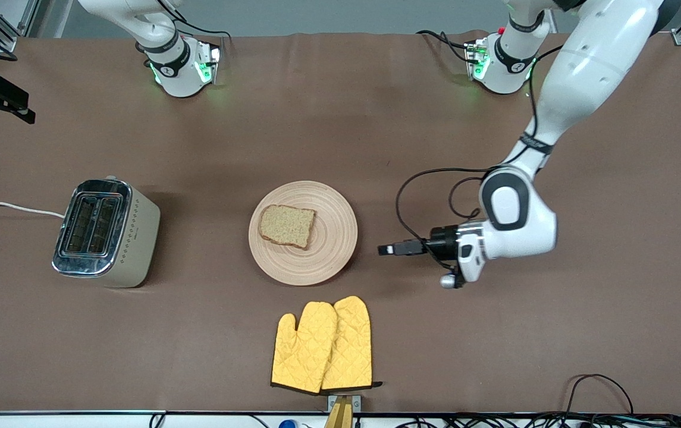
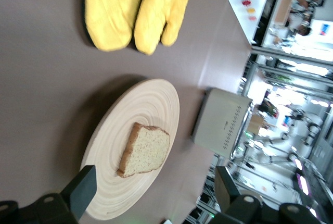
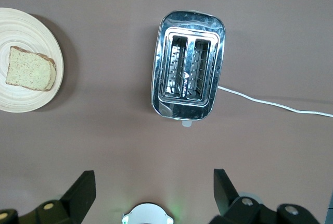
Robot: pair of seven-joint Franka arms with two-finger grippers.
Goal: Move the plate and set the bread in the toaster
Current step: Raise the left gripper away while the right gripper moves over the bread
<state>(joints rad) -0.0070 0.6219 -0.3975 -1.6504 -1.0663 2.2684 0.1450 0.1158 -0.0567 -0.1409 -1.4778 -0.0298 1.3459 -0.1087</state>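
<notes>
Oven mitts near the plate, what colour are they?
Yellow, quilted oven mitts with dark trim; clearest in the front view.

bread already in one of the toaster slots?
No, the bread lies flat on the plate, and in the right wrist view both slots of the toaster show only bare wire racks.

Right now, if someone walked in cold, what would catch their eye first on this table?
Probably the bright yellow oven mitts at the table edge nearest the front camera. Next, the bread lying on the plate mid-table, with the left gripper open, empty, just off the plate's rim. The toaster, both slots empty, stands toward the right arm's end.
</notes>
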